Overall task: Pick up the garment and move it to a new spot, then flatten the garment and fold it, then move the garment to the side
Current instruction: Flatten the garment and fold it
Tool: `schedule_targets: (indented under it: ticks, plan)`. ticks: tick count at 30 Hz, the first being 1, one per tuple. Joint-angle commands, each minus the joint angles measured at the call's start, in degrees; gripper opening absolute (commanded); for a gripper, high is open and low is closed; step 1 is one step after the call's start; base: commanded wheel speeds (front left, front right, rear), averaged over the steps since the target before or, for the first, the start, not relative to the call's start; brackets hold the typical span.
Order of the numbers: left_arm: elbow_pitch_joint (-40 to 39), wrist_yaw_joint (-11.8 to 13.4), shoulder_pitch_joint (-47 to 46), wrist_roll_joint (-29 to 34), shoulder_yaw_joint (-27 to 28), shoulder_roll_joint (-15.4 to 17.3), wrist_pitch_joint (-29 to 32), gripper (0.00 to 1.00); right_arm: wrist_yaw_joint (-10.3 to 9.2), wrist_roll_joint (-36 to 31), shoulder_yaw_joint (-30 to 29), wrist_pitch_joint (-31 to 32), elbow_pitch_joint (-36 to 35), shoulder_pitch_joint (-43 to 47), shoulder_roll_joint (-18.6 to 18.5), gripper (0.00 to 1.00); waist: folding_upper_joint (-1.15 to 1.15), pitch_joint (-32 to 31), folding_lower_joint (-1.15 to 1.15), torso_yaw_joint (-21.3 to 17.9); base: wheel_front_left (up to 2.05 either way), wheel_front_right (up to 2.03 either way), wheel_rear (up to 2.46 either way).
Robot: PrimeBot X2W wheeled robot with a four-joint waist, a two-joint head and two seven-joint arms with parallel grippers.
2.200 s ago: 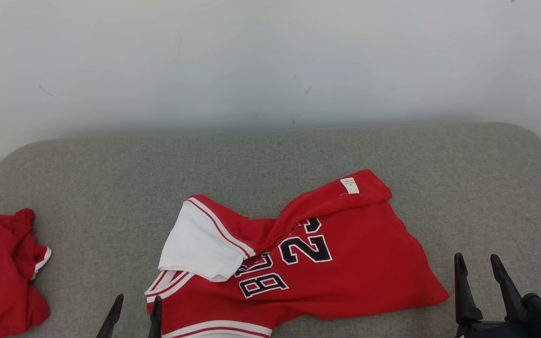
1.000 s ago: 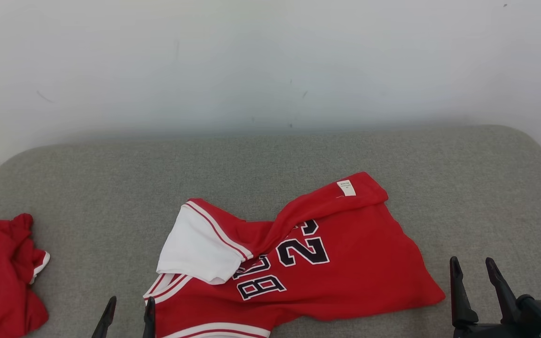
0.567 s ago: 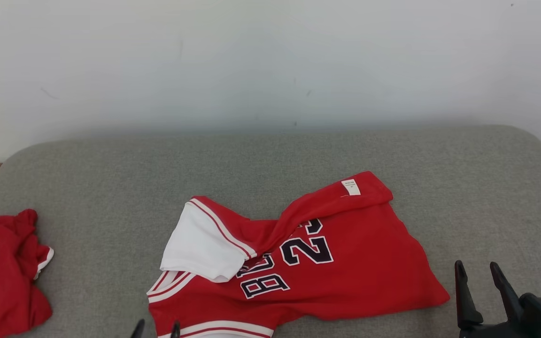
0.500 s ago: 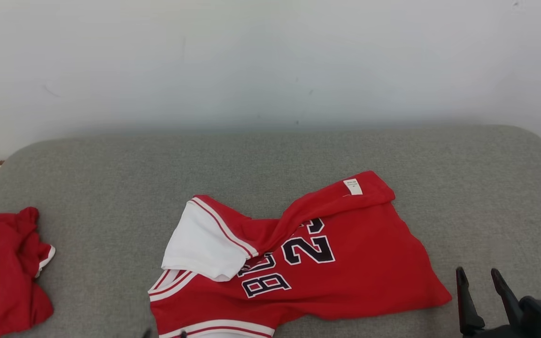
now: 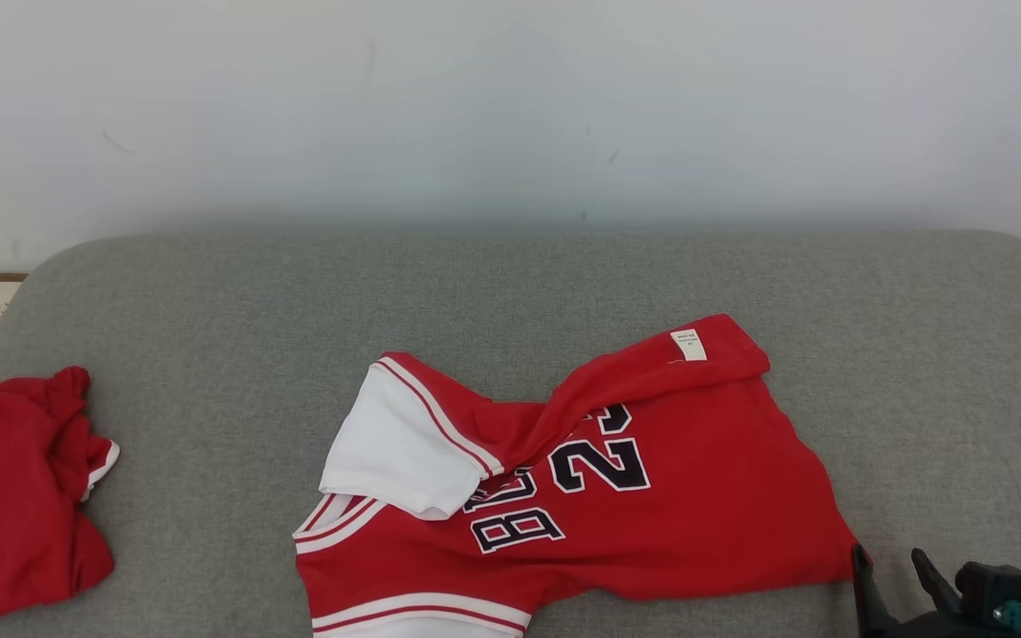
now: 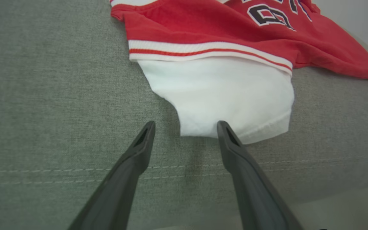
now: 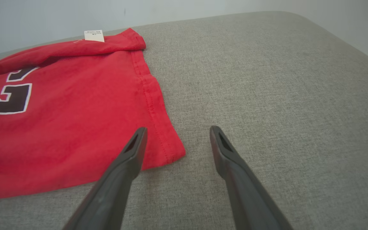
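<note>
A red basketball jersey with white sleeves and dark, white-edged numbers [image 5: 679,514] lies rumpled on a wide grey fabric cushion [image 5: 209,301], near its front edge and about midway across. One white sleeve is folded over onto the chest. The far edge is turned over, so that a small white label [image 5: 688,345] faces up.

The left gripper [image 6: 186,125] has its two dark fingers spread wide, with nothing between them. It hangs over the front of the cushion, its tips right at the cuff of the nearer white sleeve. I cannot tell whether they touch the cloth.

The right gripper [image 7: 178,129] is spread just as wide and empty, low at the jersey's right-hand corner. One finger is over the red hem and the other over bare cushion.

A second crumpled red garment with white trim [image 5: 14,496] sits at the cushion's left end, well apart from the jersey.
</note>
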Motion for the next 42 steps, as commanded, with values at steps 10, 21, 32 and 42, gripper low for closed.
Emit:
schedule_targets:
  ticks: [10,21,32,42]
  plan:
    - [5.2,-0.4,-4.4,-2.4,-2.8,0.0,-0.1,1.00,0.03,2.2,4.4,-1.8,11.0,-6.3,-0.5,1.00,0.00,0.8,0.00,-0.2,0.00,0.00,0.00]
    - [8.1,-1.0,-7.6,-5.0,-5.0,0.0,-0.1,0.00,0.03,5.3,8.8,-2.8,21.8,-11.9,0.4,0.00,0.00,0.9,0.00,0.8,0.00,0.00,0.00]
    - [2.0,-0.1,-5.0,-3.6,-2.4,0.0,-0.1,0.00,0.03,11.3,10.9,-5.4,19.6,-8.7,-0.5,0.00,0.00,0.1,0.00,1.2,0.00,0.00,0.00]
    - [-9.8,-1.0,-6.3,-0.4,1.4,2.9,-0.1,0.00,0.03,20.5,14.8,-3.1,2.1,-5.9,-2.7,0.00,0.00,1.5,0.00,-2.4,0.00,0.00,0.00]
